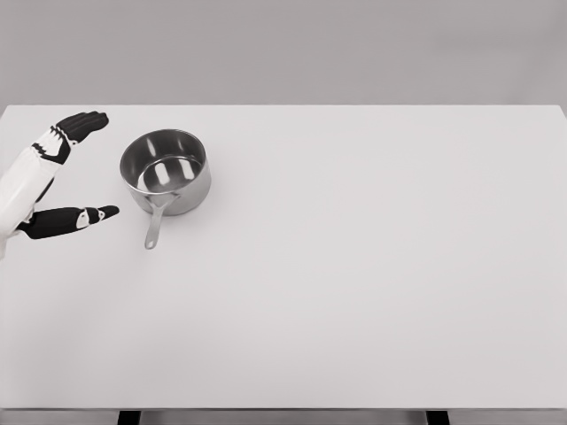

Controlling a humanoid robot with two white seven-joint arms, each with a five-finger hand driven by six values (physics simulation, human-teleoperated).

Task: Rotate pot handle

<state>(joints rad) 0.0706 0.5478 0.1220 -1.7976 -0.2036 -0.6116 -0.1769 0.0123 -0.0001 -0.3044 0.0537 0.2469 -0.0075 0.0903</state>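
So the left hand [55,173] comes in from the lower left with its fingers [81,124] spread wide apart, thumb [75,218] low and the rest high, holding nothing. The steel pot [166,171] sits just past the fingertips, near but not touching, right in line with the gap between thumb and fingers. Its handle [155,226] points toward the robot, ending a bit beyond the thumb tip. No right hand in view.

What I'd worry about: the pot looks light and shiny on a smooth bench [354,266], so if the fingers shove the body instead of catching the handle, the whole thing probably slides away rather than spinning. The thumb is also close to the handle, so a sloppy sweep could knock it the wrong way or tip the pot.

Bench is plain white and matte, running nearly edge to edge. Behind it there's only a flat grey wall [283,44].
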